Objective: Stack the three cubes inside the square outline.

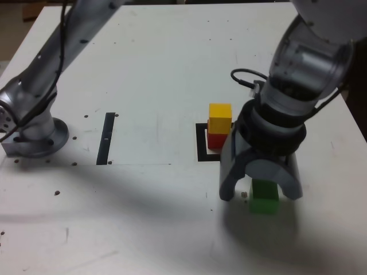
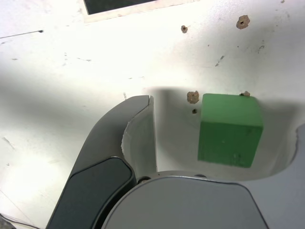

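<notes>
Wrist view: green cube [image 2: 229, 130] sits flat on the counter [image 2: 71, 71] between our end effector's [image 2: 224, 129] jaws, nearer one jaw than the other. Jaws are spread wide, clear gap on the visible side, nothing pinched yet. Far jaw is mostly cropped, so we can't confirm clearance there.

Exterior view: end effector [image 1: 261, 192] points down and straddles the green cube [image 1: 264, 196], which is on the counter [image 1: 143, 69] just below and to the exterior view's right of the square outline [image 1: 202, 143]. Yellow cube [image 1: 219, 118] is already on the red cube [image 1: 215, 140], both standing inside the outline. Two of three stacked by our read; green is the last one.

Handling, our judgement:
- Cube looks rigid, solid, light. No give expected, no crush risk.
- Faces look smooth and matte. Flat parallel sides suit a parallel pinch; slip should be low if the pads land square.
- Cube appears slightly rotated against the jaws in the wrist view. Closing may twist it into line, or cock it if a pad catches an edge first.
- We'd grab on two opposite vertical faces, mid-height or a bit above, centred between the pads.
- We'd keep the pads off the bottom edge so the underside stays free to seat on the yellow cube.

Watch item: stack is close by on the exterior view's left. A two-high tower of light blocks will topple on a light bump, so the lift needs to clear the yellow top before we traverse.
</notes>
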{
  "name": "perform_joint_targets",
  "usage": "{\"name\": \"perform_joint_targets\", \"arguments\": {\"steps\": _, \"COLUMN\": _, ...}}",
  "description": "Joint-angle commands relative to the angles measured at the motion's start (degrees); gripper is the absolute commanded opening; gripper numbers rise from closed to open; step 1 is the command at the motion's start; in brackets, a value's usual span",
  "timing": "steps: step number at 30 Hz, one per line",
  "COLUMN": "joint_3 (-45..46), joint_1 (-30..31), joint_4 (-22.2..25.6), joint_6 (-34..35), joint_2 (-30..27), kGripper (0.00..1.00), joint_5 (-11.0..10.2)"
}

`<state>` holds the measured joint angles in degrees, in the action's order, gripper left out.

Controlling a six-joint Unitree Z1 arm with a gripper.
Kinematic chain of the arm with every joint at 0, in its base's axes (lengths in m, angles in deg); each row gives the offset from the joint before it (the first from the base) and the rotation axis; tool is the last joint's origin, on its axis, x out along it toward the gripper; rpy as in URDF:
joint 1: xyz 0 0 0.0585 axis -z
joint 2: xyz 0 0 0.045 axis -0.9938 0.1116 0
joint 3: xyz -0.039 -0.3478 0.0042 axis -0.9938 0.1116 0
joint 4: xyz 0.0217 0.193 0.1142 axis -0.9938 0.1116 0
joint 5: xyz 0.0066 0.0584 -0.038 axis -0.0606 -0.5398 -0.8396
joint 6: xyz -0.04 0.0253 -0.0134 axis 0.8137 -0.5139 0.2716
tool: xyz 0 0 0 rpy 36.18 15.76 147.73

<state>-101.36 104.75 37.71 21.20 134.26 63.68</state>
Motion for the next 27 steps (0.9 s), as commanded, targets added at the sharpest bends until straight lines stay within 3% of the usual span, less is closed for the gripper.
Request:
{"name": "perform_joint_targets", "arguments": {"steps": 1, "joint_3": -0.59, "joint_1": -0.31, "joint_4": 0.06, "joint_6": -0.26, "joint_2": 0.90, "kGripper": 0.89, "joint_5": 0.38}}
{"name": "perform_joint_targets", "arguments": {"steps": 7, "joint_3": -1.79, "joint_1": -0.67, "joint_4": 0.04, "joint_6": -0.82, "joint_2": 2.44, "kGripper": 0.74, "joint_5": 0.93}}
{"name": "perform_joint_targets", "arguments": {"steps": 13, "joint_3": -3.05, "joint_1": -0.70, "joint_4": -0.17, "joint_6": -1.08, "joint_2": 3.31, "kGripper": 0.42, "joint_5": 0.31}}
{"name": "perform_joint_targets", "arguments": {"steps": 16, "joint_3": -3.53, "joint_1": -0.70, "joint_4": -0.25, "joint_6": -1.33, "joint_2": 3.38, "kGripper": 0.31, "joint_5": -0.18}}
{"name": "perform_joint_targets", "arguments": {"steps": 27, "joint_3": -3.85, "joint_1": -0.73, "joint_4": -0.28, "joint_6": -1.82, "joint_2": 3.55, "kGripper": 0.27, "joint_5": -0.37}}
